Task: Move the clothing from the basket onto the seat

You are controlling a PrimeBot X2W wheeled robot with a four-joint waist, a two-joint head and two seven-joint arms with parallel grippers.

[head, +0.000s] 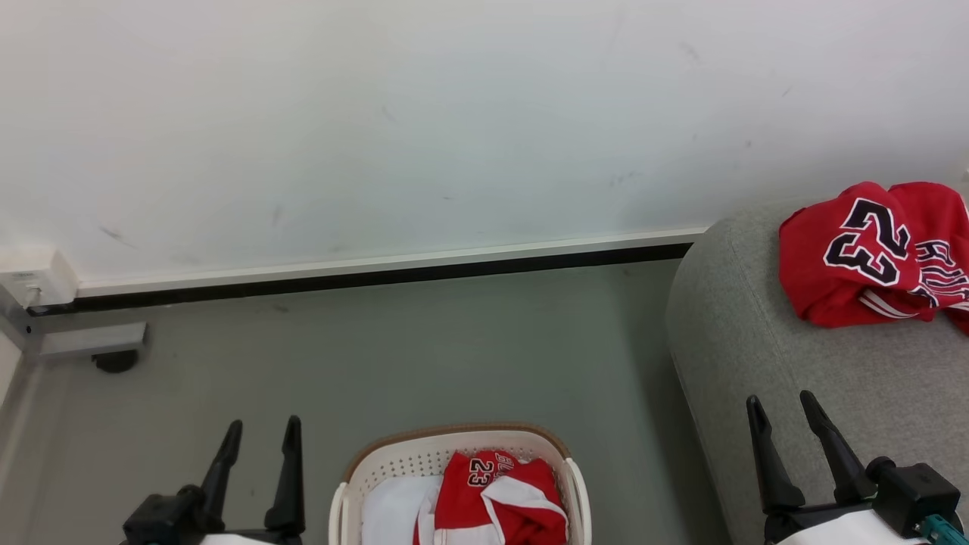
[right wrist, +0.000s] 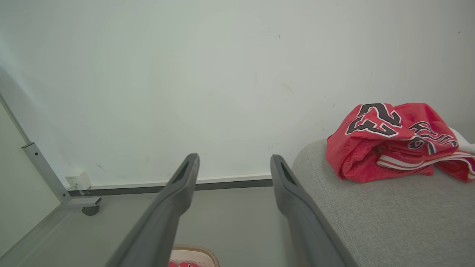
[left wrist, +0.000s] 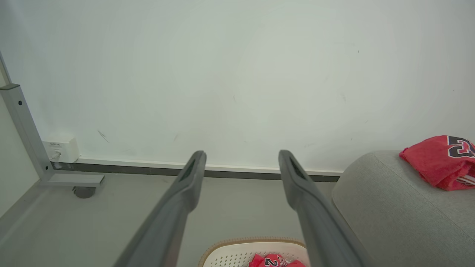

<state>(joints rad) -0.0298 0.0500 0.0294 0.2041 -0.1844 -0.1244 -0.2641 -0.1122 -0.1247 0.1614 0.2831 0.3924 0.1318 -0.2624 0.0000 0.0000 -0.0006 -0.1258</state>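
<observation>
A crumpled red jersey [head: 870,257] with a black "23" lies on the grey seat [head: 817,393] at the right; it also shows as the jersey [right wrist: 389,141] and the jersey [left wrist: 439,161]. Red shorts [head: 496,496] with a small 23 and white trim lie in the white basket [head: 424,454], bottom centre, over pale lining. My left gripper [head: 261,431] stands open left of the basket, holding nothing. My right gripper [head: 783,409] is open over the seat's front part, well short of the jersey. The basket rim [left wrist: 252,243] and shorts [left wrist: 276,261] peek in below the left fingers.
A white wall with a dark skirting strip [head: 378,276] closes the far side. A white wall box [head: 34,280] and a grey metal frame on a caster [head: 113,359] stand at the left. Grey floor [head: 454,356] lies between basket, wall and seat.
</observation>
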